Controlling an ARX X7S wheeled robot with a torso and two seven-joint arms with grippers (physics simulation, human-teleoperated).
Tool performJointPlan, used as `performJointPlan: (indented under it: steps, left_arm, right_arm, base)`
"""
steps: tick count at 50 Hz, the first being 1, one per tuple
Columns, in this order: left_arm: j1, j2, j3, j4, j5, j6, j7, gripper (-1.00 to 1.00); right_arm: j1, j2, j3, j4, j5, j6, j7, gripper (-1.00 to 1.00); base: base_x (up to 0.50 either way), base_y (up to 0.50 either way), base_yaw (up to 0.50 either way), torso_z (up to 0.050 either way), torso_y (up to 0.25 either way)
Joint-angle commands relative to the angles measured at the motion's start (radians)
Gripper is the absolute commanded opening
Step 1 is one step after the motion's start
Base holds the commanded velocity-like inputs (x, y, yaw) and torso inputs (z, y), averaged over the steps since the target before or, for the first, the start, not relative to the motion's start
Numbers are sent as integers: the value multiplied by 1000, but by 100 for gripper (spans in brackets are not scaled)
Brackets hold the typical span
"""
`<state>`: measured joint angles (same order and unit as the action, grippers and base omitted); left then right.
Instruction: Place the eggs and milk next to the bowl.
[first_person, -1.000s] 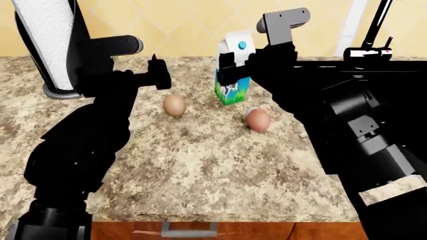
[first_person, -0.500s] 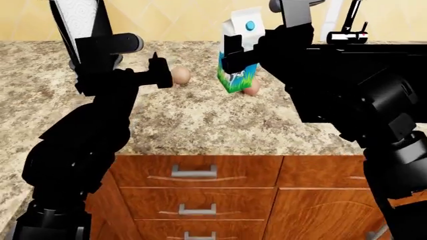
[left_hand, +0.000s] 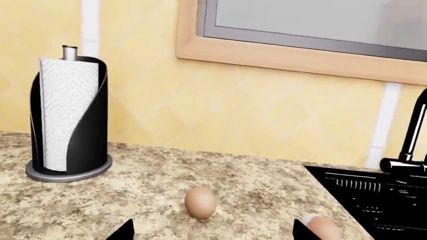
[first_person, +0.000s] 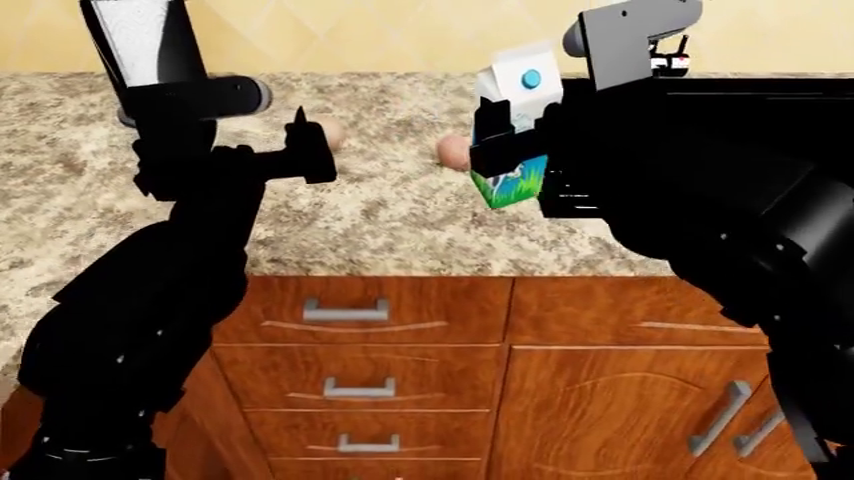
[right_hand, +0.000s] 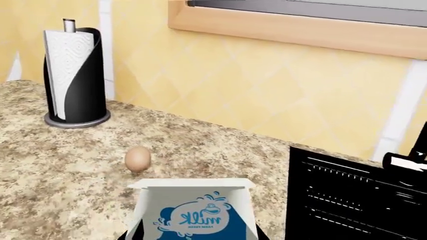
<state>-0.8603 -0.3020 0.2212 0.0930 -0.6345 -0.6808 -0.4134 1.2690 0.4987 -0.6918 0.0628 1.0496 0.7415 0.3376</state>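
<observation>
My right gripper (first_person: 510, 150) (right_hand: 193, 236) is shut on the milk (first_person: 521, 85) (right_hand: 193, 212), a white-topped carton with a blue cap, and holds it up above the granite counter (first_person: 374, 225). Two tan eggs lie on the counter farther back. One egg (first_person: 454, 150) (left_hand: 323, 227) rests just left of the carton. The other egg (first_person: 335, 135) (left_hand: 201, 202) (right_hand: 137, 159) peeks out behind my left gripper (first_person: 310, 142) (left_hand: 213, 235). That gripper hangs open over the counter with nothing between its fingers. The bowl is out of view.
A black paper towel holder (first_person: 147, 50) (left_hand: 67, 127) (right_hand: 75, 75) stands at the counter's back left. A black sink (left_hand: 380, 200) (right_hand: 353, 200) with a faucet (left_hand: 413, 145) lies to the right. Wooden drawers (first_person: 360, 315) and a cabinet door (first_person: 641, 410) front the counter.
The head view has pulled back from the counter, so the drawers and cabinet front now show. The milk stays in my right gripper and has shifted slightly right. The eggs look farther away.
</observation>
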Motion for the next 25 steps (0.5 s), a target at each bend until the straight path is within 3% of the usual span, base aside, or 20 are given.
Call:
performJointPlan:
  steps: [1, 25]
  left_arm:
    - [38, -27, -13, 85, -25, -12, -13, 100]
    - [239, -117, -79, 328, -4, 121, -28, 100]
  right_arm:
    - [-41, 71, 61, -117, 32, 25, 77, -100]
    - [-242, 313, 195, -581, 88, -32, 321, -100]
  base:
    - [-163, -500, 0, 0, 0]
    - [-113, -500, 0, 0, 0]
